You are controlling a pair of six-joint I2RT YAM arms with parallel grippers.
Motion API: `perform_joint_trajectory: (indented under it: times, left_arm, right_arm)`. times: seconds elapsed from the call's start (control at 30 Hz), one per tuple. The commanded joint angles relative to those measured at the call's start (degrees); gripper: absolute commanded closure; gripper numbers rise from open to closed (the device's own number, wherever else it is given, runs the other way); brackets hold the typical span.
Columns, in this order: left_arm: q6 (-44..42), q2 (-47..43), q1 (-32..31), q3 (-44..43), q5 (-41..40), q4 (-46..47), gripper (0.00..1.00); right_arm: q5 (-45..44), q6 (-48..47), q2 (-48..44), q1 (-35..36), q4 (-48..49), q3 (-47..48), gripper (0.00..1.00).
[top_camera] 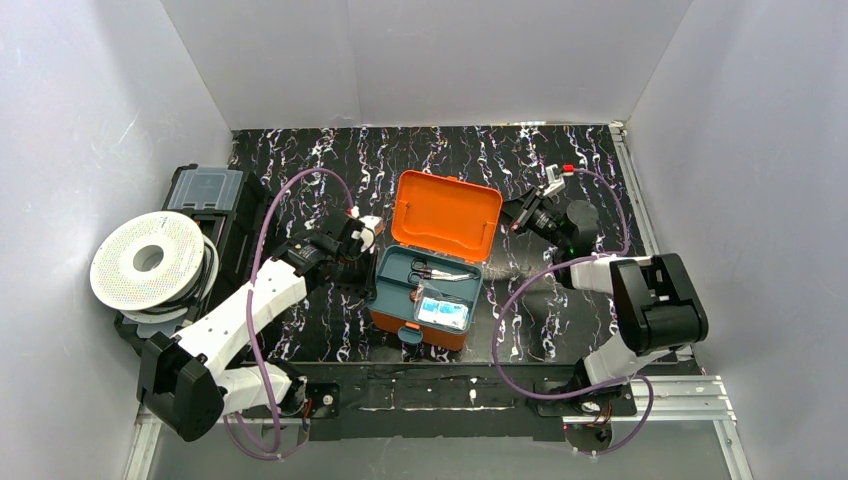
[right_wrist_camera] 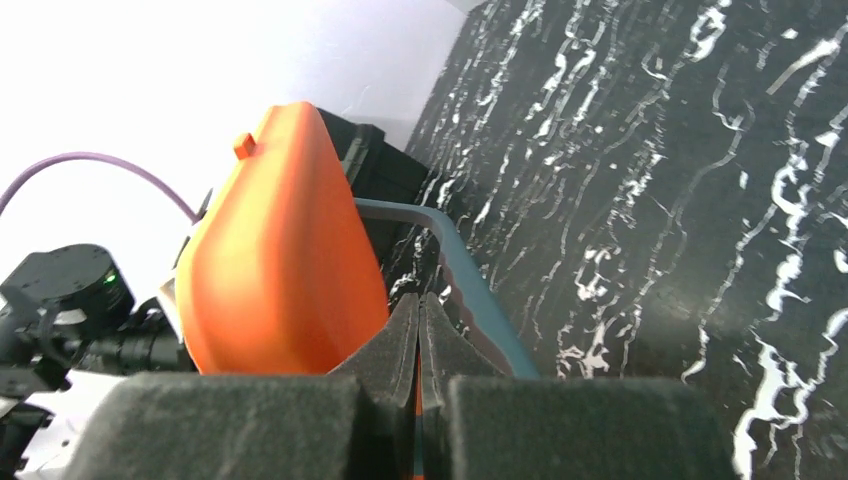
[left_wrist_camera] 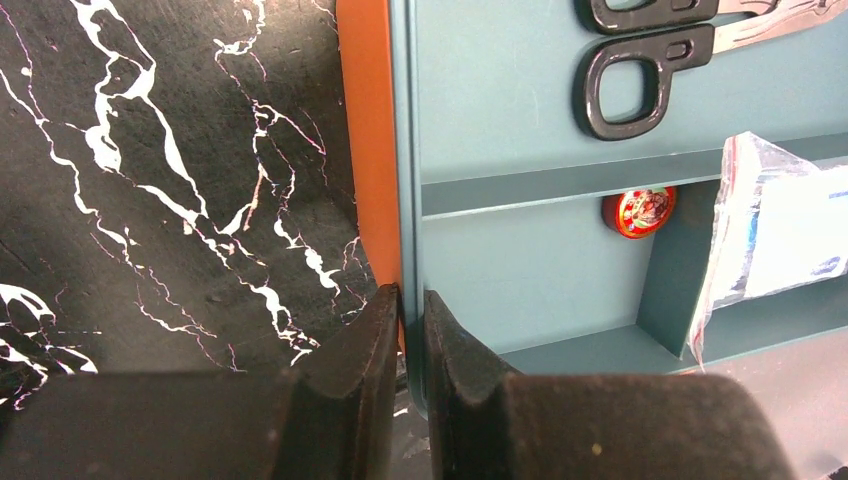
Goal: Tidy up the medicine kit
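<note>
The left gripper, nearly closed, is pinching the left wall of the open medicine kit, which is sitting in the middle of the tabletop; pulling could be tipping it and spilling the scissors. The right gripper, fully closed and seemingly empty, is sitting at the lid's right edge, and a bump risks slamming it.

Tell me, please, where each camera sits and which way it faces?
Top external: above and behind the arms, looking down on the marbled table; both arms show, flanking the open medicine kit.
Left wrist: on the left arm, looking down at the kit's left wall, which the left tool pinches.
Right wrist: on the right arm, looking along the raised lid's outside; the right tool is shut at its edge.
Shared: top and left wrist both show the scissors in the kit.
</note>
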State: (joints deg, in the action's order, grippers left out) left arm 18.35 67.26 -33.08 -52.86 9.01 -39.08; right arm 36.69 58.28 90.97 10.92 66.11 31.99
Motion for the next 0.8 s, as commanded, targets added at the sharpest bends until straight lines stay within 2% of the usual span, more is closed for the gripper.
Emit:
perform_joint_trajectory:
  times: [0.0,0.27,0.7,0.77]
  left_arm:
    - [1.27,-1.65,0.03,-1.36,0.36,-0.21,0.88]
    - [3.53,-1.70,0.03,-2.89,-0.40,1.32,0.84]
    - [11.02,-6.48,0.07,-0.92,-0.81,7.94,0.61]
    - [12.13,-7.64,0.03,-0.43,-1.39,8.31,0.55]
  right_arm:
    - [4.71,-1.85,-5.79,0.21,2.06,0.56,0.99]
    - [7.52,-3.79,-11.24,1.43,-0.13,-1.18,0.99]
    - [7.06,-10.91,-22.08,3.81,-13.69,-1.46,0.99]
    - [6.86,-11.70,-23.60,4.18,-15.12,-1.88,0.99]
